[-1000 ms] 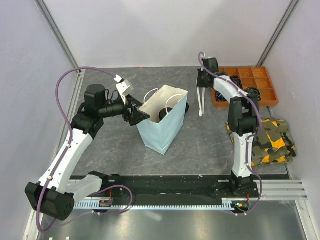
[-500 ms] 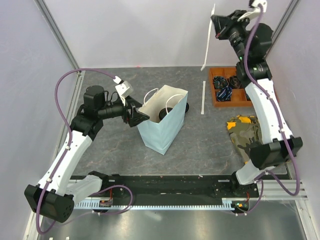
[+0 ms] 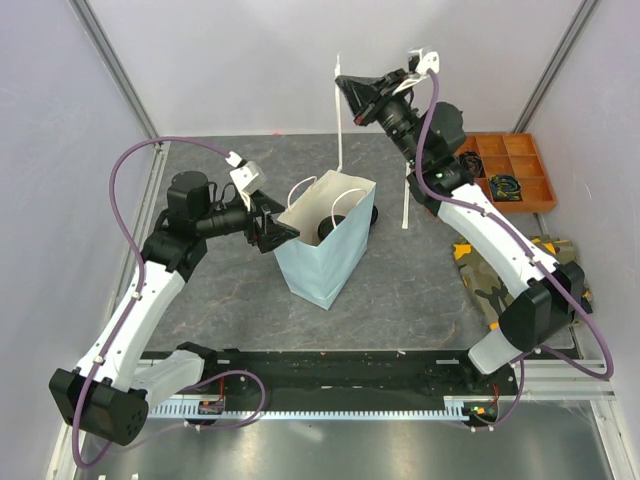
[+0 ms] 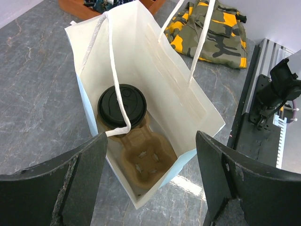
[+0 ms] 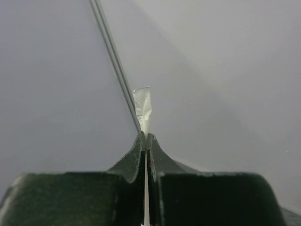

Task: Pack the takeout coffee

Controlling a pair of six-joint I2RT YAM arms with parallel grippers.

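High above the far edge of the desk, the right pincer (image 3: pixel 347 92) is squeezed shut on a thin white stick (image 3: pixel 339 120). Its own camera shows only the two fingers pressed together and the stick poking out against a grey wall. The top camera shows the stick hanging straight down.

The left pincer (image 4: pixel 150 141) is wide open and grips nothing. It sits just beside the left rim of the blue bag (image 3: pixel 320 265), which stands near the middle of the desk. Its camera looks down into the bag. The takeout coffee (image 4: pixel 122 106) sits upright in the far pocket of a pulp carrier (image 4: pixel 146 160), and a white handle (image 4: pixel 123 110) lies across the lid. From the top, only a dark bit of lid shows.

An orange tray (image 3: pixel 535 195) sits at the far right corner.
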